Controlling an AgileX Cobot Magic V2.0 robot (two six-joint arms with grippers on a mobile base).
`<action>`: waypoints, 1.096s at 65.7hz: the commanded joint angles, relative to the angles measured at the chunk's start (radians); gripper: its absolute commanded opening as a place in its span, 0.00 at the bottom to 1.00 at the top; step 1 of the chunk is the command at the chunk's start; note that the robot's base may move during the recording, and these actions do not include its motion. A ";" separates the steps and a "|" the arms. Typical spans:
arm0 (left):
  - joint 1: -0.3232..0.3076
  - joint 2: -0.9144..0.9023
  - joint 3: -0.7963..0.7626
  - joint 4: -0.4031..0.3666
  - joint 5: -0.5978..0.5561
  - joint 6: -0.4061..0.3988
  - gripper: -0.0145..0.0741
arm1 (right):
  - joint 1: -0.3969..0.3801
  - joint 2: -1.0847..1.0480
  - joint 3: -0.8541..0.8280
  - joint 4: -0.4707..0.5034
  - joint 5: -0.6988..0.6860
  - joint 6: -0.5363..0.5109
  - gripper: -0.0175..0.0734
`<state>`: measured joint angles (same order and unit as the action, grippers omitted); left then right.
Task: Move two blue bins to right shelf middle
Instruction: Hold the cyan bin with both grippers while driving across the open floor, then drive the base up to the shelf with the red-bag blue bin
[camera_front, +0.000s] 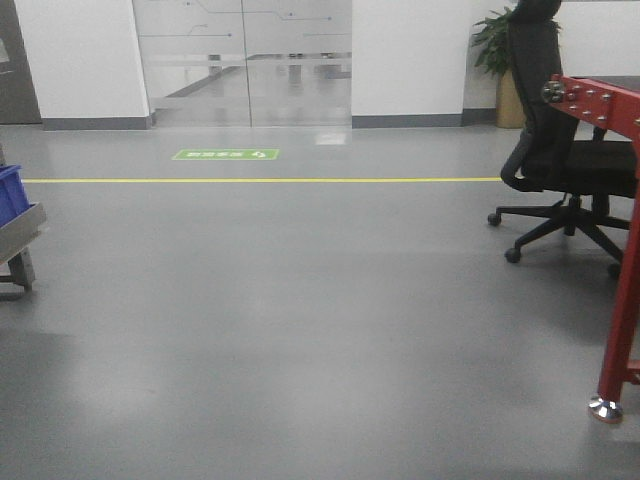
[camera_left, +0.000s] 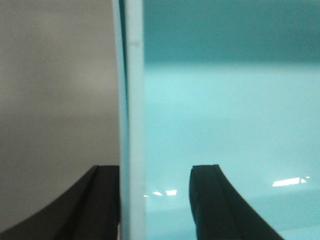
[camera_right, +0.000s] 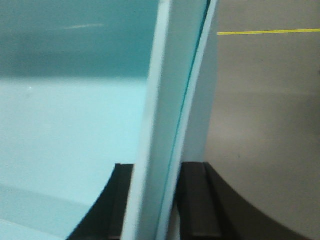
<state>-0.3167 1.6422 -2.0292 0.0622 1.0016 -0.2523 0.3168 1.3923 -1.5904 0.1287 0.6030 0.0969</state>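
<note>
Left gripper (camera_left: 155, 172) straddles a side wall of the pale-blue bin (camera_left: 225, 110). Its outer finger lies against the outside of the wall. Its inner finger stands within the bin, with a strip of the pale interior showing between it and the thick rim (so I cannot tell whether it truly clamps). Right gripper (camera_right: 159, 167) sits astride a wall of the same pale plastic, one black finger inside and one outside. Both fingers are drawn in close to the wall's thickness and hold it. A thin dark seam runs up each wall just beside the rim. It may be a second bin nested in the first, but the wrist views are too close to settle it.

Outward of each gripper, past the bin wall, lies the grey floor (camera_front: 300, 330). In the front view, forward of both grippers, frosted glass doors (camera_front: 245, 60) stand in the far wall. A black office chair (camera_front: 560, 150) is off to the right side. A red metal frame (camera_front: 625, 250) stands nearer on that same side, on a round foot. At the far left a dark-blue bin (camera_front: 12, 192) rests on a grey shelf (camera_front: 20, 235). A potted plant (camera_front: 495, 40) is behind the chair. A green floor sign (camera_front: 226, 154) lies before the doors. A yellow line (camera_front: 260, 180) crosses the floor just nearer than the sign (it also shows beyond the right gripper's outer finger).
</note>
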 joint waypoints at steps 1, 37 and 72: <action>0.003 -0.020 -0.016 0.023 -0.056 0.040 0.04 | -0.005 -0.026 -0.015 -0.005 -0.148 -0.008 0.02; 0.003 -0.020 -0.016 0.028 -0.058 0.040 0.04 | -0.005 -0.026 -0.015 -0.005 -0.158 -0.008 0.02; 0.003 -0.020 -0.016 0.028 -0.061 0.040 0.04 | -0.005 -0.026 -0.015 -0.005 -0.162 -0.008 0.02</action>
<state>-0.3167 1.6422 -2.0292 0.0659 0.9956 -0.2523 0.3168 1.3923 -1.5904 0.1287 0.6030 0.0969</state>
